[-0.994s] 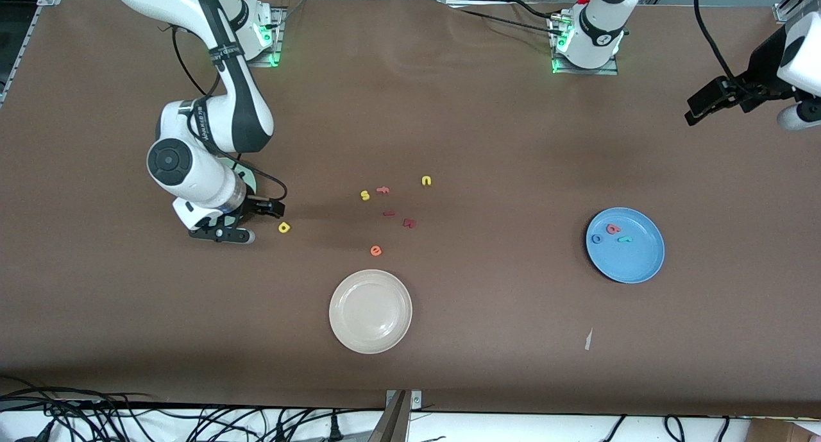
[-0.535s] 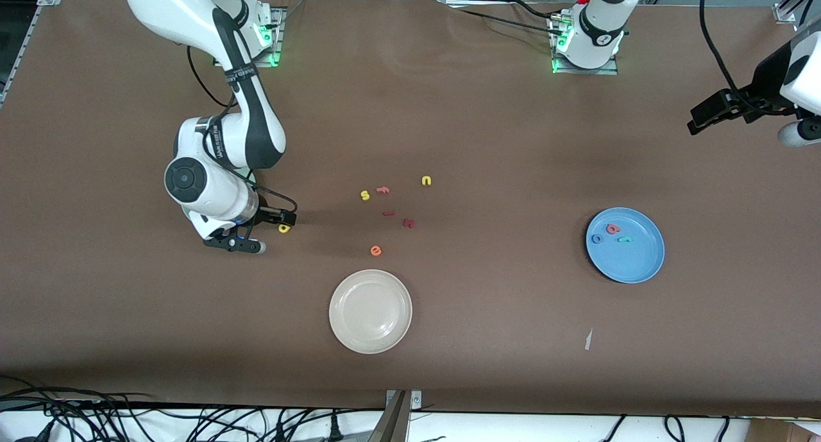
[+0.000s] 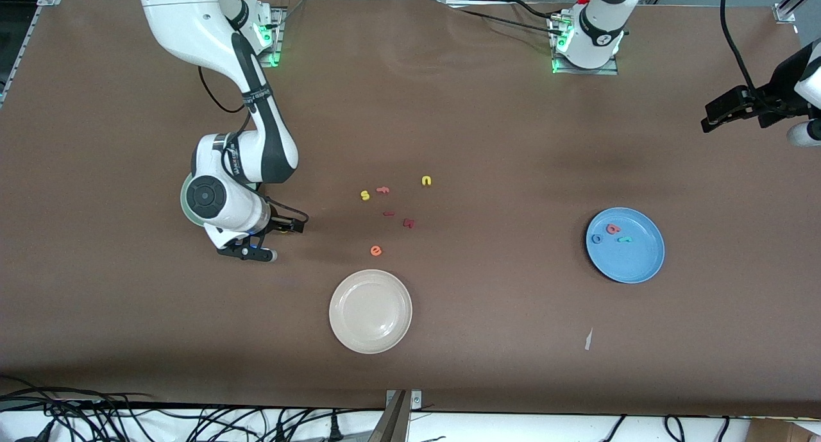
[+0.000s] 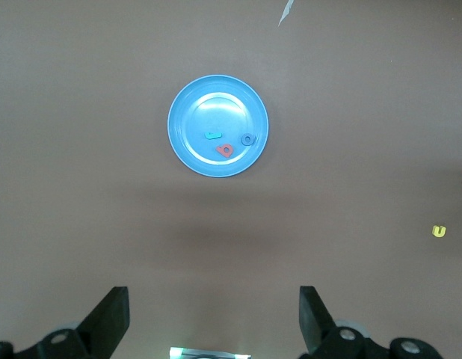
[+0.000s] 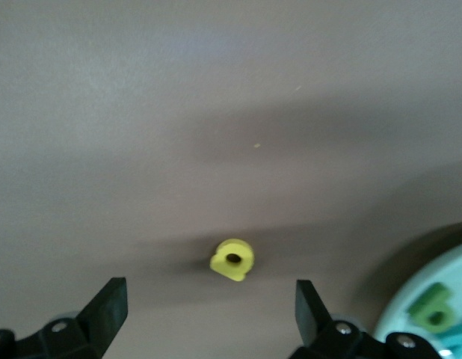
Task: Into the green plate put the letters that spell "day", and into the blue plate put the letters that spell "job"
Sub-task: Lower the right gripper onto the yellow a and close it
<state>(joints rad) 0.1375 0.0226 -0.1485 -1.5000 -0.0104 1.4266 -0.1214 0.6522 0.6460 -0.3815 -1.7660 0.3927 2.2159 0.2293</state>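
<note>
Since a second ago, right gripper (image 3: 264, 238) shifted toward the middle of the tabletop (image 3: 487, 121), now directly over the yellow "d" (image 5: 232, 259), hiding it from the front camera. Fingers (image 5: 104, 310) spread wide in the right wrist view, with the "d" lying flat on the brown surface between them, untouched. Left gripper (image 3: 721, 111) drawn a little farther toward the left arm's end of the tabletop, waiting high, fingers (image 4: 111, 318) spread wide too, holding nothing.

Green plate (image 3: 185, 201) mostly covered by the right arm, only a sliver of rim showing beside the wrist; green "a" (image 5: 431, 308) on its edge in the right wrist view, with a trace of teal beside it, too cropped to name. Blue plate (image 3: 626, 244) near the left arm's end, carrying the teal "j" (image 3: 625, 239), blue "o" (image 3: 596, 238) and salmon "b" (image 3: 614, 228). Cream plate (image 3: 370, 310) nearest the front camera, orange "e" (image 3: 376, 251) just farther from it. Yellow "s" (image 3: 365, 195) and yellow "n" (image 3: 426, 181) among the loose letters mid-tabletop.
</note>
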